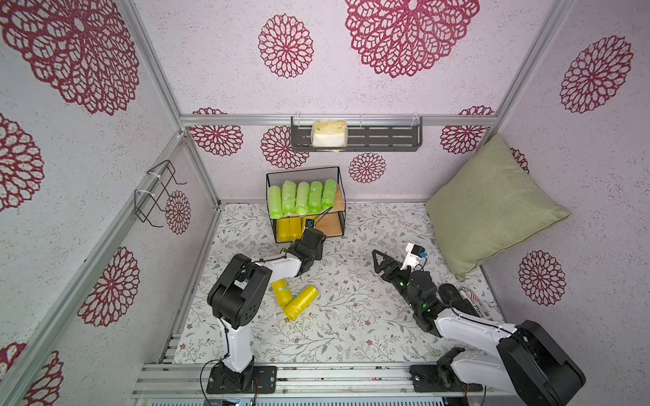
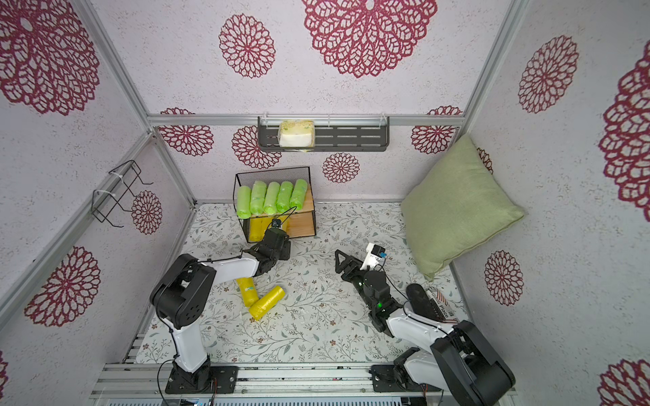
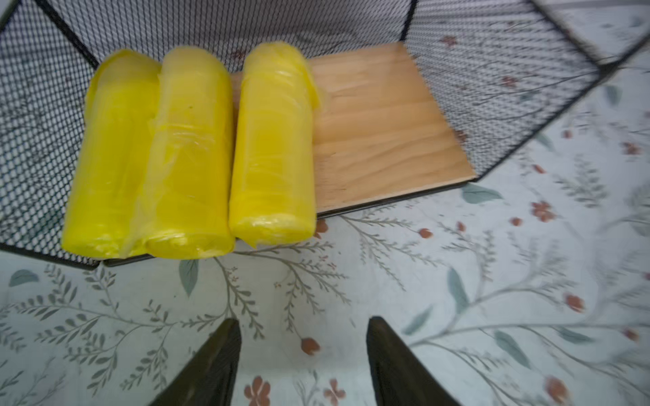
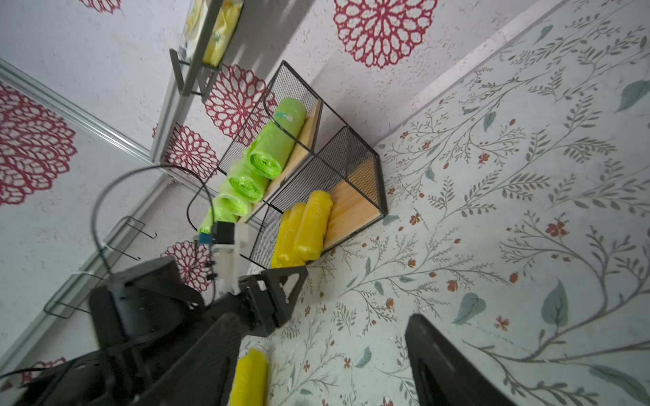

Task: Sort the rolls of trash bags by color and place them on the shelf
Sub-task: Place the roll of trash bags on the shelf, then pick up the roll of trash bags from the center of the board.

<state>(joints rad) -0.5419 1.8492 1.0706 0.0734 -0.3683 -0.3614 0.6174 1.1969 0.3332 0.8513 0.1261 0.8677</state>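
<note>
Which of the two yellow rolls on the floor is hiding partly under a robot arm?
The roll showing a teal sticker: its end is tucked under the left arm. The other roll lies fully in view.

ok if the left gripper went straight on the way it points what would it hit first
Probably the left gripper meets the front end of the yellow roll beside the bare part of the shelf's lower board; aim is hard to judge.
</note>
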